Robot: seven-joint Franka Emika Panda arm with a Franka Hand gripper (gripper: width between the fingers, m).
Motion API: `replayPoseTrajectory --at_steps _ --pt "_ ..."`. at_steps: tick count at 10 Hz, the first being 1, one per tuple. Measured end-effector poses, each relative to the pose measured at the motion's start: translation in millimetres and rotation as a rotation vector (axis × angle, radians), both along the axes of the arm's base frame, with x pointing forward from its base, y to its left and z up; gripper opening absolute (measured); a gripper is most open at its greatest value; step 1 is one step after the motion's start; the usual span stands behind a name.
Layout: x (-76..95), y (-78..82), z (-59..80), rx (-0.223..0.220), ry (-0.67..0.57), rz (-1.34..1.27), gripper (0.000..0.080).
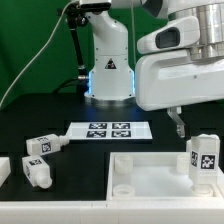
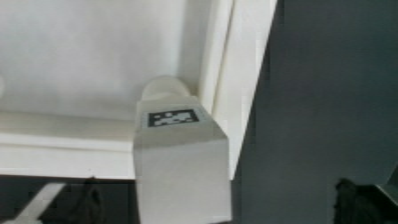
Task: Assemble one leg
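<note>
A white leg (image 1: 204, 157) with a black-and-white tag stands upright in the tabletop's (image 1: 150, 178) corner at the exterior view's right. My gripper (image 1: 199, 126) hovers just above it; one light grey finger (image 1: 178, 125) shows beside the leg's top, and the other is hidden. In the wrist view the leg (image 2: 178, 150) stands between my fingertips (image 2: 63, 205), with a gap on each side. The gripper (image 2: 214, 205) is open and holds nothing. The tabletop's raised rim (image 2: 231, 70) runs past the leg.
Two loose legs (image 1: 40, 146) (image 1: 38, 171) lie on the black table at the exterior view's left, and part of a third (image 1: 3, 170) shows at the edge. The marker board (image 1: 107, 129) lies in front of the robot base (image 1: 108, 70).
</note>
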State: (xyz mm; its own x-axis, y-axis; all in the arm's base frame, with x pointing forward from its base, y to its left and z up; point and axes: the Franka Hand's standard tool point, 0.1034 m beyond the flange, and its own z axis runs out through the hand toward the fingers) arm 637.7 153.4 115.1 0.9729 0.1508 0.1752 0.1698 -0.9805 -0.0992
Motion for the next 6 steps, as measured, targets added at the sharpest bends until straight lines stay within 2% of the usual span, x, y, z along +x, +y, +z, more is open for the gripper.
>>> replayPoseTrajectory --at_steps 1,2,3,4,6 --pt "-0.6 0.0 -0.5 -0.001 0.003 0.0 0.0649" --pt "-10.5 -1.4 -3.2 -0.017 0.1 0.01 0.0649" --pt "-6.5 -3.5 -1.0 -0.022 0.153 -0.004 0.0649" --pt "2.7 -11.7 -1.7 -0.019 0.133 -0.071 0.0649" --pt "4.2 -14.1 -8.0 -0.028 0.122 -0.094 0.0649"
